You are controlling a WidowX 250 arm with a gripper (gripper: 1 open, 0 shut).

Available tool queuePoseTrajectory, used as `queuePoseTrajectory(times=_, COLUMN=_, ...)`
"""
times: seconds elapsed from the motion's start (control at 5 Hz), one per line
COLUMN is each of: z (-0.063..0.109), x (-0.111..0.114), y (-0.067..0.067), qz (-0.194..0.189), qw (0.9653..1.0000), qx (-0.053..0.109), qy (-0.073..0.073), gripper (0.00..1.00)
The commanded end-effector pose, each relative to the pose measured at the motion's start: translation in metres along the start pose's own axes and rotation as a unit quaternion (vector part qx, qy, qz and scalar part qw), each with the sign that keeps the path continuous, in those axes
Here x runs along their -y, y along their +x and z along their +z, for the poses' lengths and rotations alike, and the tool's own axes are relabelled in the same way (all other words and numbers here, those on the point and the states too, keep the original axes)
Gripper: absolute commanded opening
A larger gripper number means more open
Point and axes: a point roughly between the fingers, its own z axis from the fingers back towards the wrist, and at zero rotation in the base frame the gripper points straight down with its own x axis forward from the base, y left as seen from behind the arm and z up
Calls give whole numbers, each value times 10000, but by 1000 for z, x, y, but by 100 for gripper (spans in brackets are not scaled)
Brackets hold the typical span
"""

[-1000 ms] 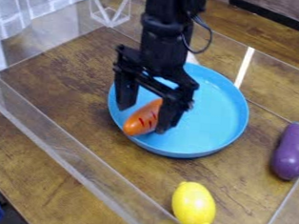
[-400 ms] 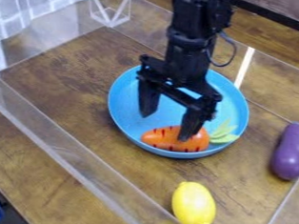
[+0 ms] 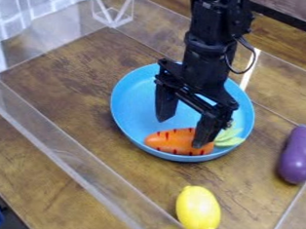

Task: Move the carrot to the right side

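The orange carrot [image 3: 171, 140] lies on its side in the front part of the blue plate [image 3: 134, 94], its pale-green top [image 3: 232, 137] pointing right. My black gripper [image 3: 190, 116] hangs just above and behind it, over the plate's middle-right. Its two fingers [image 3: 165, 100] stand wide apart and open, with nothing between them. The carrot rests free of the fingers.
A purple eggplant [image 3: 295, 154] lies on the wooden table at the right edge. A yellow lemon [image 3: 198, 210] sits near the front. Clear plastic walls [image 3: 62, 150] run along the left and front sides.
The carrot went from between the fingers at the plate's left to lying flat at the plate's front. The open gripper has moved right and risen slightly.
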Motion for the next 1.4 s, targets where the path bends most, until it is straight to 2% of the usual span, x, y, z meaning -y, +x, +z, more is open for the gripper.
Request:
queuePoseTrajectory(times=0.0, z=6, x=-9, y=8, qz=70, qw=9996, qx=270, qy=34, gripper=100)
queuePoseTrajectory(times=0.4, z=-16, x=-8, y=20, qz=-392, qw=9988, qx=276, qy=56, gripper=100)
queuePoseTrajectory(times=0.6, z=-24, x=-15, y=26, qz=-223, qw=9993, qx=277, qy=68, gripper=0)
queuePoseTrajectory(times=0.8, z=-17, x=-26, y=31, qz=150, qw=9993, qx=299, qy=150, gripper=0)
queuePoseTrajectory(times=1.0, z=-4, x=-34, y=25, qz=551, qw=9976, qx=350, qy=236, gripper=0)
queuePoseTrajectory(times=1.2, z=4, x=-45, y=17, qz=848, qw=9954, qx=312, qy=325, gripper=0)
